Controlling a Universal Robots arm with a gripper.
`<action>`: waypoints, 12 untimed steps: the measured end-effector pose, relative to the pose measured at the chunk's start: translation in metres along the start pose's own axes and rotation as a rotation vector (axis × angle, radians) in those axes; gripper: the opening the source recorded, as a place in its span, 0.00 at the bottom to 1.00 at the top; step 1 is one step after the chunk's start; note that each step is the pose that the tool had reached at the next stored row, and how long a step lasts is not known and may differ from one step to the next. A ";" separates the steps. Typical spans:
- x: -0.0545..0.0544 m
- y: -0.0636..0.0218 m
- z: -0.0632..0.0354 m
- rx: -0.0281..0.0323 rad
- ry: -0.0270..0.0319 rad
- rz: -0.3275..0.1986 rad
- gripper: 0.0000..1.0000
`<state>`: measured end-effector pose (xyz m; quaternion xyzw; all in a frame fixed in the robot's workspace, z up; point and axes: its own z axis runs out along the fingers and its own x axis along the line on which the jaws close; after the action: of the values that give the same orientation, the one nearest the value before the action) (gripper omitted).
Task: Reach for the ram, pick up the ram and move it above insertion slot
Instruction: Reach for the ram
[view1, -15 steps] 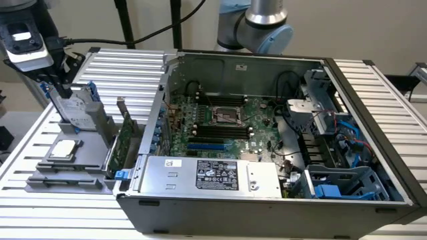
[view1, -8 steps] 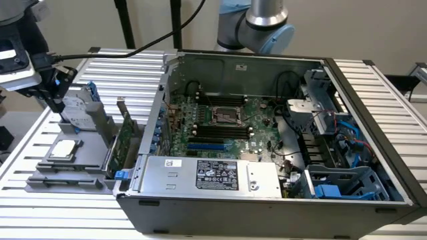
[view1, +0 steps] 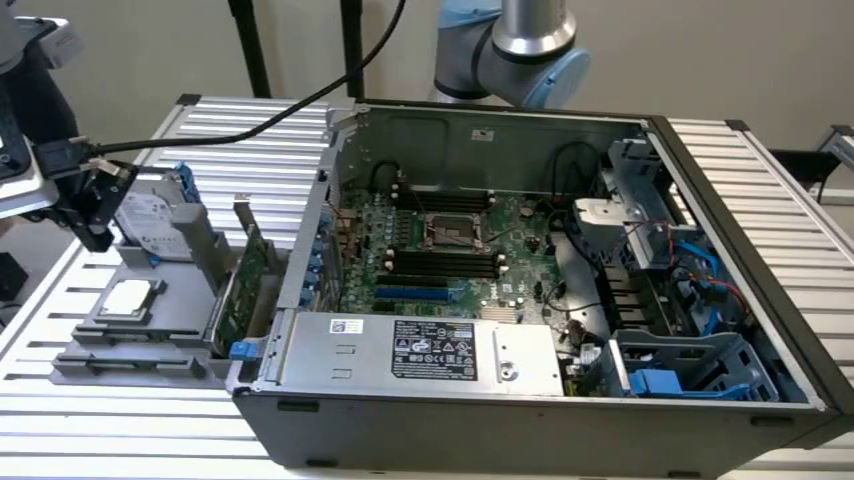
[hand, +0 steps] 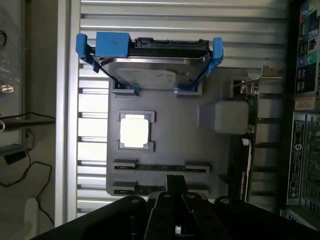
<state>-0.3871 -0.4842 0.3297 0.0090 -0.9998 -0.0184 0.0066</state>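
Observation:
The ram (hand: 160, 167) is a thin dark strip standing edge-on between two clips of the grey holder (hand: 180, 140). A second such strip (hand: 142, 189) lies one row closer to my fingers and is partly hidden by them. My gripper (hand: 173, 186) hangs over that closer row, its black fingers (hand: 176, 181) pressed together and holding nothing. In the exterior view the gripper (view1: 96, 238) hovers above the grey holder (view1: 127, 335), at the exterior view's left, outside the open computer case (view1: 534, 410). The black memory slots (view1: 441, 262) lie on the motherboard inside the case.
The holder also carries a hard drive in a blue bracket (hand: 150, 55), a square processor chip (hand: 135, 131) and a tall green expansion card (view1: 244, 290) beside the case wall. A power supply (view1: 414, 350) and cables fill the case front. A black cable (view1: 254, 125) trails to the wrist.

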 end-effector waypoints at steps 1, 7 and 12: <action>0.000 -0.0034 0.0007 0.0001 0.0019 0.000 0.11; 0.002 -0.0211 0.0037 0.0003 0.0114 0.000 0.11; 0.004 -0.0311 0.0057 0.0004 0.0146 0.000 0.11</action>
<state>-0.3910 -0.5152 0.3229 0.0090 -0.9997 -0.0181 0.0139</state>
